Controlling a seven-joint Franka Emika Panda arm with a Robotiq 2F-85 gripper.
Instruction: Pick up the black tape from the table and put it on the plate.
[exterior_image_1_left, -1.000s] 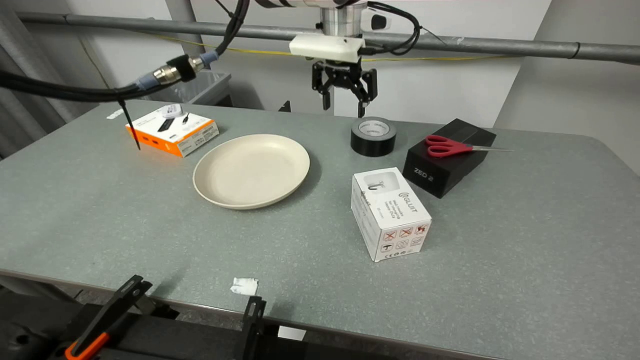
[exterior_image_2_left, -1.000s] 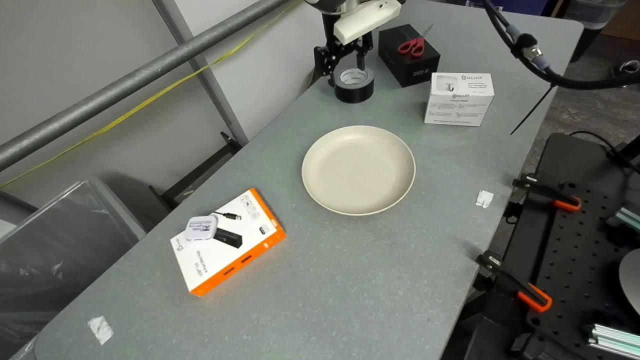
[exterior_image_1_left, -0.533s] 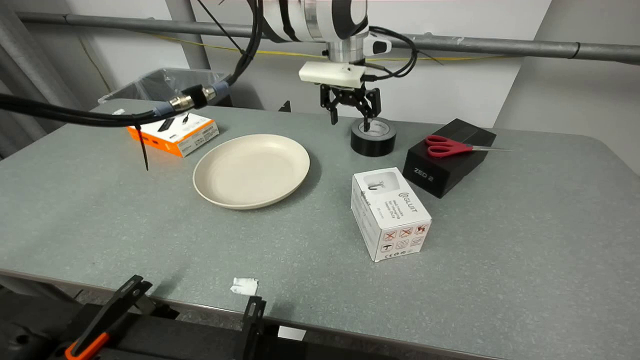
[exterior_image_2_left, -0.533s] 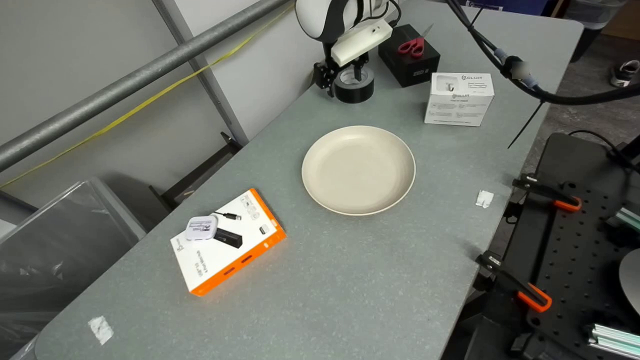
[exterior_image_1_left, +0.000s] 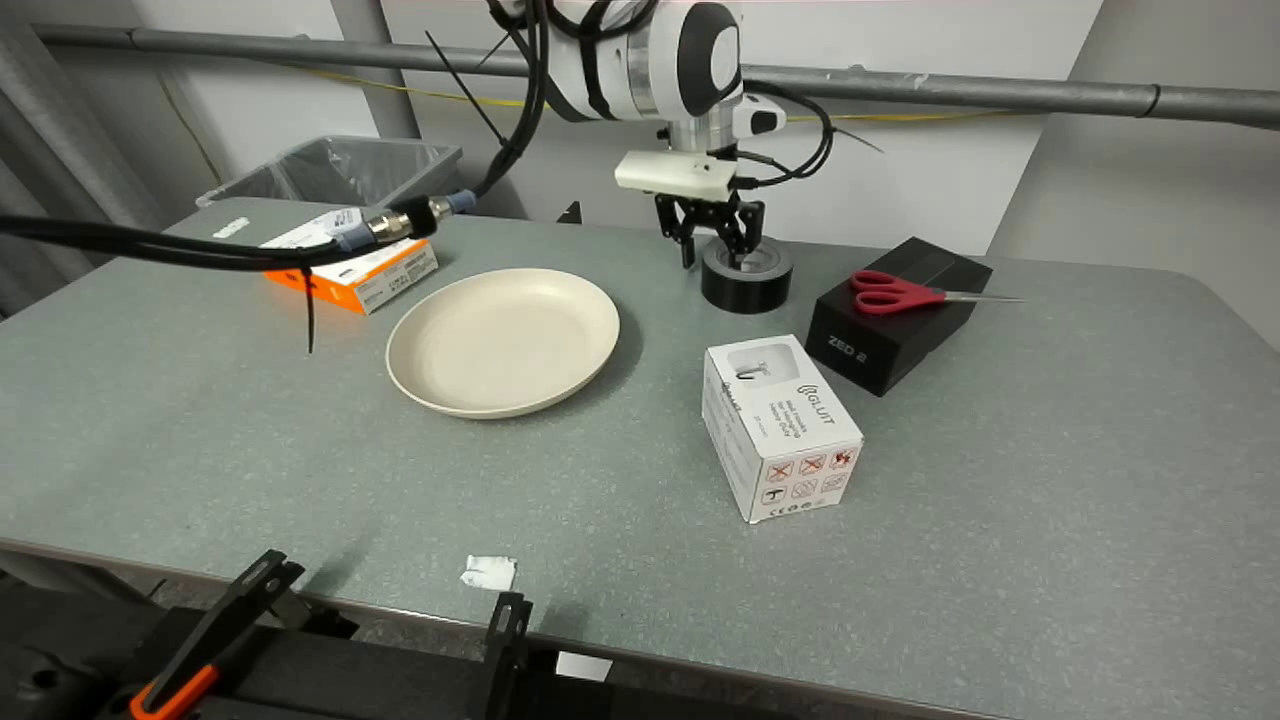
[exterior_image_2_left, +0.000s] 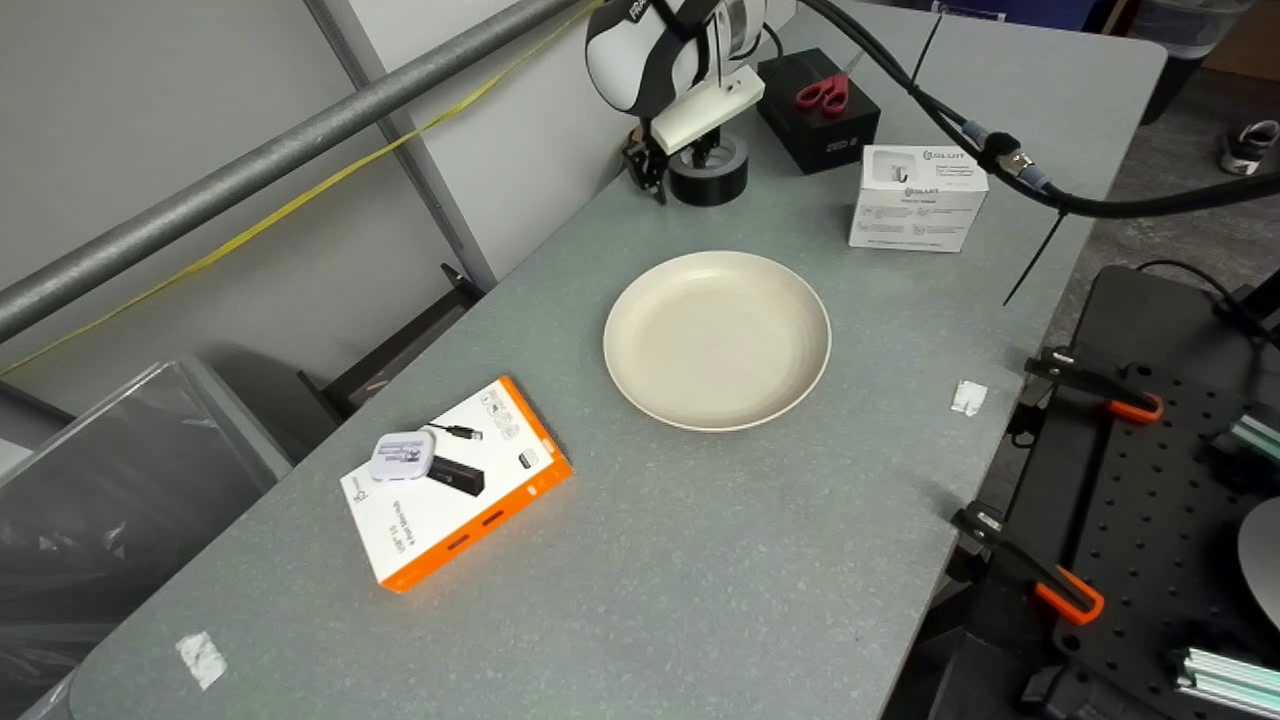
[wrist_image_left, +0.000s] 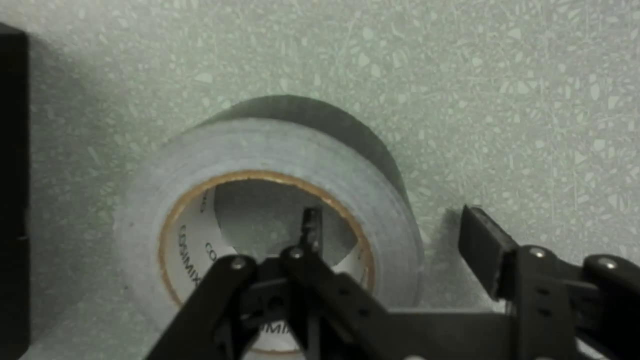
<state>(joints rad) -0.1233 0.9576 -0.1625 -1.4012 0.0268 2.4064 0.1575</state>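
Observation:
The black tape (exterior_image_1_left: 745, 294) lies flat on the grey speckled table (exterior_image_1_left: 600, 480), near its wall-side edge; it also shows in an exterior view (exterior_image_2_left: 708, 188). In the wrist view the roll (wrist_image_left: 250, 142) shows its grey side and a white inner core. My gripper (wrist_image_left: 390, 214) is open around the right part of the ring: one finger is in the hole, the other is outside with a gap to the roll. The gripper shows low at the tape in both exterior views (exterior_image_1_left: 712, 260) (exterior_image_2_left: 682, 178). The beige plate (exterior_image_1_left: 500, 345) holds nothing and also shows in an exterior view (exterior_image_2_left: 717, 340).
A black box (exterior_image_1_left: 870, 345) with red scissors (exterior_image_1_left: 890, 293) stands beside the tape; its dark side edges the wrist view (wrist_image_left: 12, 190). A white box (exterior_image_1_left: 780, 430) stands in front. An orange-white box (exterior_image_2_left: 460, 490) lies beyond the plate. The arm's cable (exterior_image_1_left: 200, 255) hangs over the table.
My gripper has come down to the tape and slightly right in an exterior view, from above the table to one finger in the roll's hole. The tape and plate have not moved.

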